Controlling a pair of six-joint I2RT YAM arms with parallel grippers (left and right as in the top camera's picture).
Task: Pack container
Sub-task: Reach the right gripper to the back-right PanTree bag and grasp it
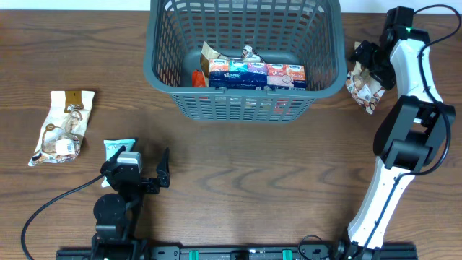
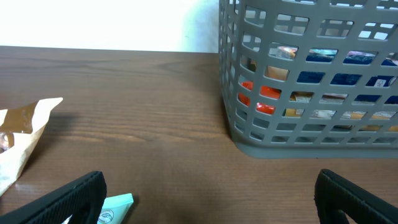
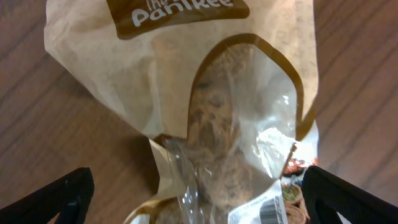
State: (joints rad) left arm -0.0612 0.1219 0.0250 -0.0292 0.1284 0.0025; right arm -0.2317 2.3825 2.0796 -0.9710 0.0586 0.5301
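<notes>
The dark grey slotted container (image 1: pixel 328 68) stands at the back middle of the table and holds tissue packs and snack packets; it also shows in the left wrist view (image 2: pixel 249 74). My right gripper (image 1: pixel 364 61) is open, right of the container, its fingers either side of a cream and brown cookie bag (image 1: pixel 362 88), which fills the right wrist view (image 3: pixel 211 106). My left gripper (image 1: pixel 148 167) is open at the front left, above the table beside a small teal packet (image 1: pixel 115 148), whose corner shows in the left wrist view (image 2: pixel 118 206).
A second cream cookie bag (image 1: pixel 63 126) lies at the far left, its edge also in the left wrist view (image 2: pixel 22 134). A black cable (image 1: pixel 43 209) loops at the front left. The right arm (image 1: pixel 404 137) stands along the right side.
</notes>
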